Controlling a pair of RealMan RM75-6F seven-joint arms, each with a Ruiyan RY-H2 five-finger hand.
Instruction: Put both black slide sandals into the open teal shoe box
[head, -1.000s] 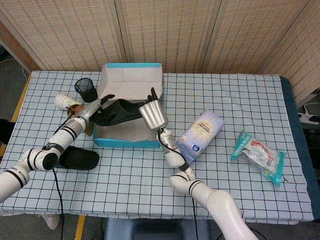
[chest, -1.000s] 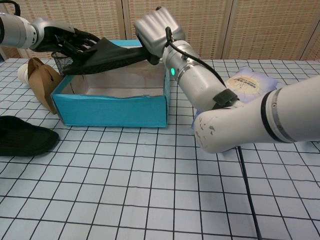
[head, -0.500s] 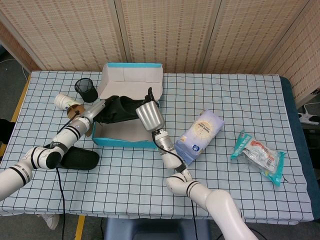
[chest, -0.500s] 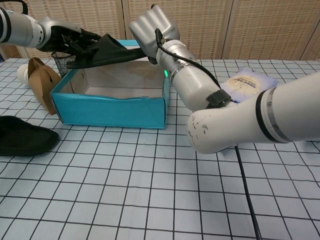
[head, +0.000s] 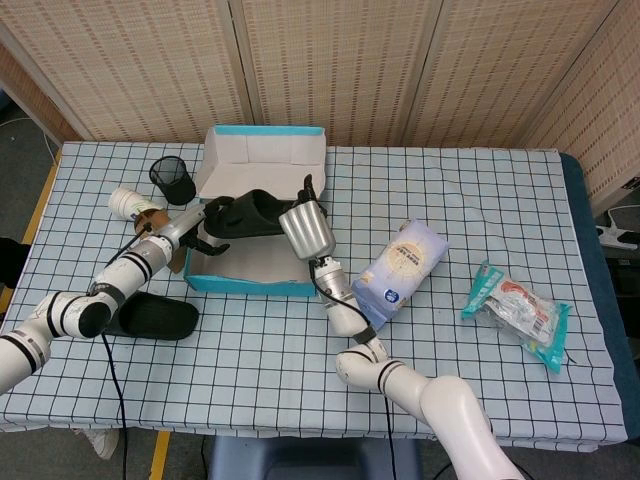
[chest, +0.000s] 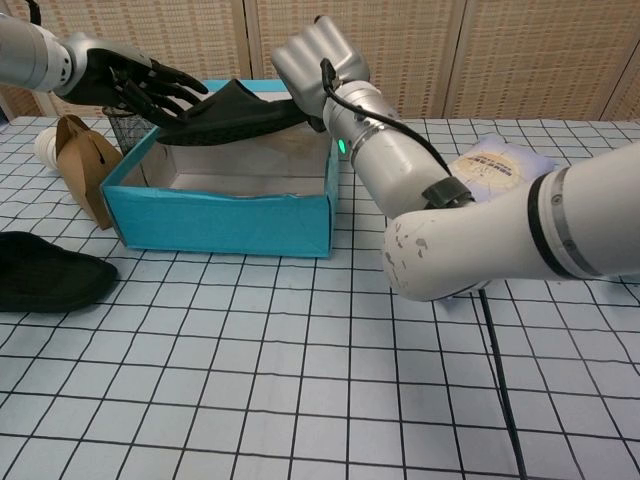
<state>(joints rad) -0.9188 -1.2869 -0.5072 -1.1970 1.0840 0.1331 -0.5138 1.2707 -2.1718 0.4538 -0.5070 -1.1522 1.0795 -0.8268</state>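
One black slide sandal (head: 250, 212) (chest: 235, 108) hangs over the open teal shoe box (head: 250, 286) (chest: 230, 215), roughly level above the rim. My right hand (head: 305, 228) (chest: 310, 58) grips its right end. At the sandal's left end my left hand (head: 205, 226) (chest: 135, 82) has its fingers spread; it touches the sandal or lies just beside it and does not grip it. The second black sandal (head: 155, 315) (chest: 45, 275) lies flat on the table, in front of the box and to its left.
A brown paper bag (chest: 82, 155), a white cup (head: 128, 202) and a black mesh pen cup (head: 173, 178) stand left of the box. A pale lavender pack lies right of it, a teal snack packet (head: 517, 312) further right.
My left hand has let go of the sandal's left end and spread its fingers. The sandal has turned flatter over the box, still held by my right hand.
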